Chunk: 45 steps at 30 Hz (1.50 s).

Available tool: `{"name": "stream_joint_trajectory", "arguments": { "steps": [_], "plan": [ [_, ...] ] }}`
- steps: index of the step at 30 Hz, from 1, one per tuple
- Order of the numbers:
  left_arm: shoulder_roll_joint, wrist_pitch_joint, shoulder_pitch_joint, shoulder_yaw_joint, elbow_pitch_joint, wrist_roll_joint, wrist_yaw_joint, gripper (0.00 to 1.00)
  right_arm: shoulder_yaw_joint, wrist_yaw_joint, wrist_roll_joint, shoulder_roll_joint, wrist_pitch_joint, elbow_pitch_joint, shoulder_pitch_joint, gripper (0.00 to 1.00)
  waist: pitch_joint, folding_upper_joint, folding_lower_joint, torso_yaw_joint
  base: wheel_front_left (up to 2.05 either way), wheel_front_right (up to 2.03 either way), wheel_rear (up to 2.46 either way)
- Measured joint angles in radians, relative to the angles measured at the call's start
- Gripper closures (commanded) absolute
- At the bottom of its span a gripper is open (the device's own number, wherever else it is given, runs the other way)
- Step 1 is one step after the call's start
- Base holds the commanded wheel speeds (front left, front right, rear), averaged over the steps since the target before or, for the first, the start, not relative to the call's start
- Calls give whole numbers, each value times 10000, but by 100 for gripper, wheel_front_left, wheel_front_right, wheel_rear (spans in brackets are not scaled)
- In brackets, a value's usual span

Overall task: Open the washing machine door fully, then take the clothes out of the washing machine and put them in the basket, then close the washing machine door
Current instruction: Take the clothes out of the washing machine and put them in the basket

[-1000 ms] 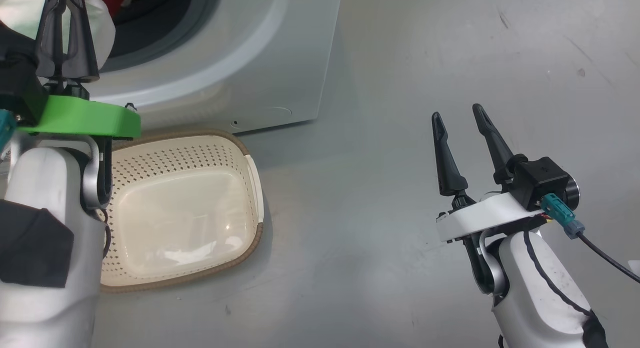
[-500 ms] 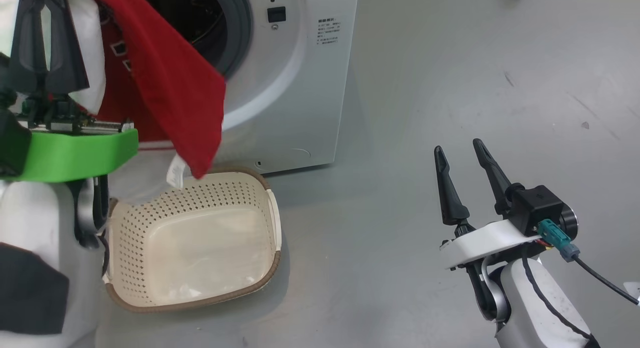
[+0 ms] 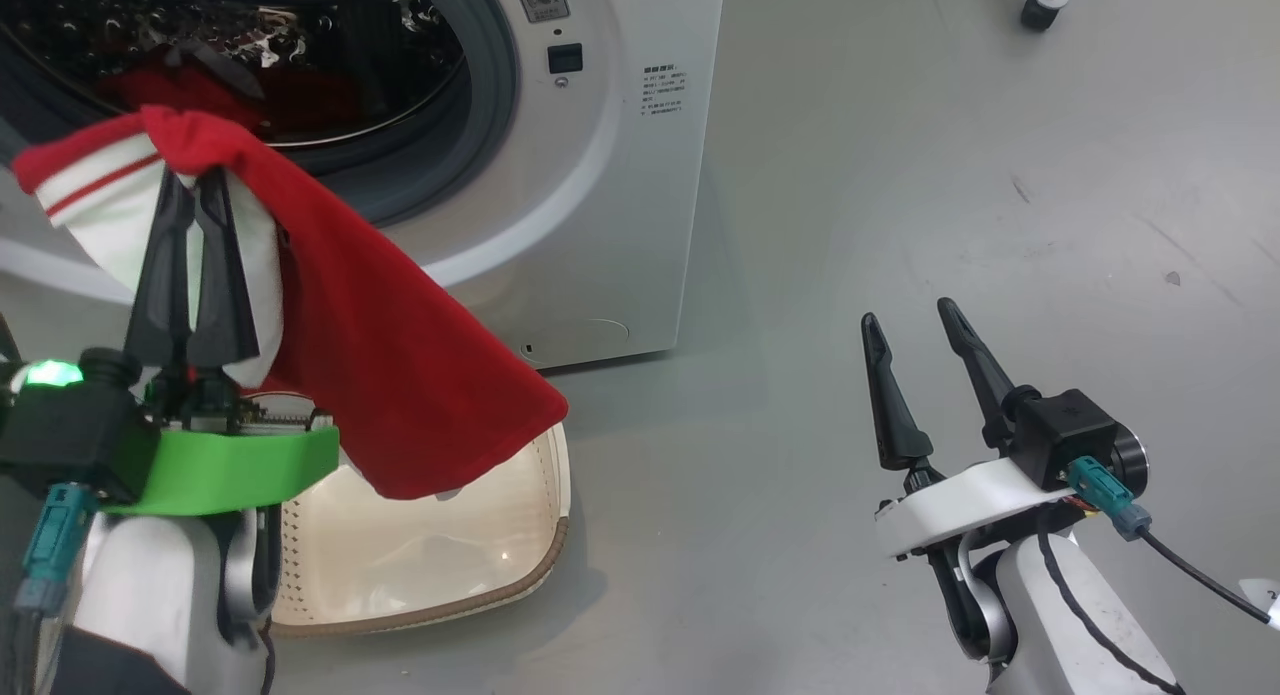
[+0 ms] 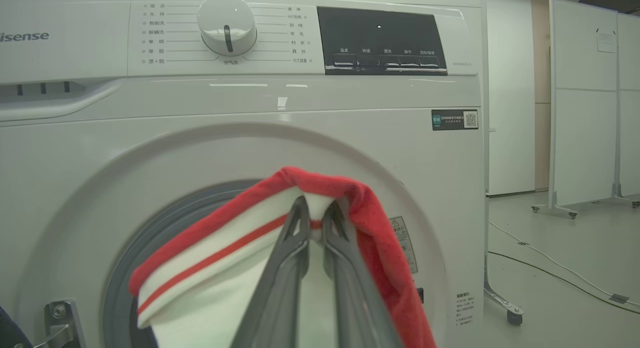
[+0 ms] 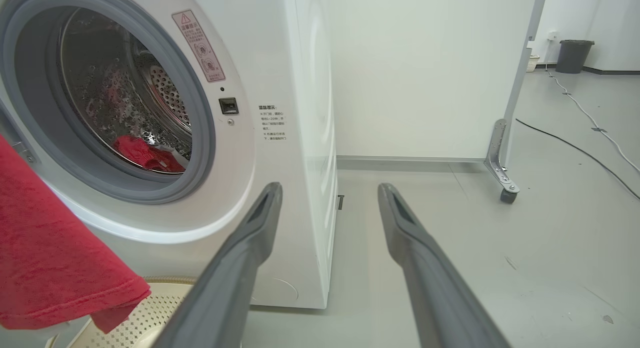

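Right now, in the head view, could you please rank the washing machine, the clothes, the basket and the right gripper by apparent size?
1. the washing machine, though cut off by the frame.
2. the clothes, hanging nearer the camera, which flatters them.
3. the basket, partly covered by the clothes.
4. the right gripper.

Our left gripper (image 3: 197, 185) points upward, its two dark fingers (image 3: 160, 275) pressed together on a fold of the clothes (image 3: 400, 375), with the green wrist mount (image 3: 230, 470) just below them. Our right gripper (image 3: 906, 315) also points upward, its fingers spread and empty above the pale forearm (image 3: 1080, 615).
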Motion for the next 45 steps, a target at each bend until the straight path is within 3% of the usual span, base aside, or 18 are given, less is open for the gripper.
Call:
{"name": "stream_joint_trajectory", "arguments": {
  "steps": [8,17,29,45],
  "plan": [
    [-245,337,1709,-418,769,-349,44,100,228,82,4,0,0,-242,-16,0,345,0,0,-213,0,0,0],
    [-199,349,2011,-495,1766,-405,-19,100,410,92,82,0,0,-677,-264,0,1051,0,0,-430,0,0,0],
    [288,303,944,-10,2993,-341,-63,100,487,48,190,0,-2,-1310,-1005,0,2591,0,1,-851,0,0,0],
    [600,284,-370,372,5952,-587,-307,100,594,-21,307,0,-2,-1661,-2006,0,4648,0,1,-1301,0,0,0]
  ]
}}
